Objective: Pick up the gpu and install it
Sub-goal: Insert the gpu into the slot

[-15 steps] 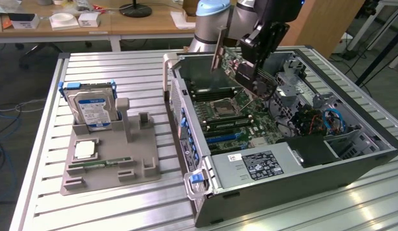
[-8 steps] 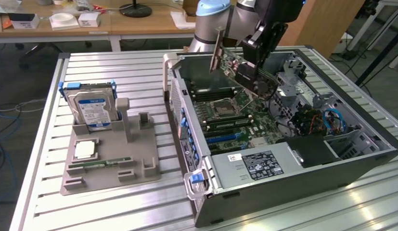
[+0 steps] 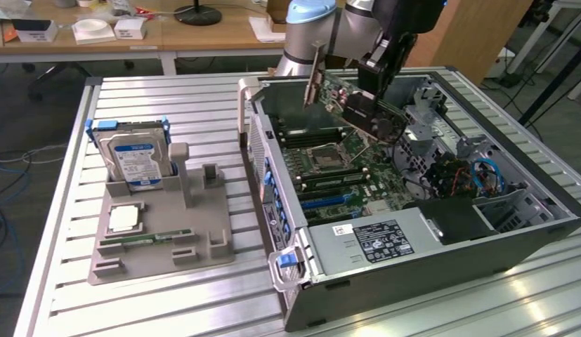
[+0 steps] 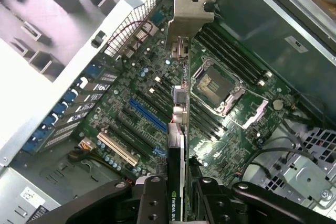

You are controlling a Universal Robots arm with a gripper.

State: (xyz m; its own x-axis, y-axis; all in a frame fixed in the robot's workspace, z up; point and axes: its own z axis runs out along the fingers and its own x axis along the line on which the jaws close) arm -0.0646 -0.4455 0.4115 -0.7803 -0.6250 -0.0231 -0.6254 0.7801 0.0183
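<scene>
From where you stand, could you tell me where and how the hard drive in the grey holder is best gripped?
Probably by its upper end, coming down from above. The hard drive stands nearly upright in the grey holder with its lower end sunk in the slot, so only the top is free. Close across its flat faces.

Slatted table: PC case, grey holder
</scene>
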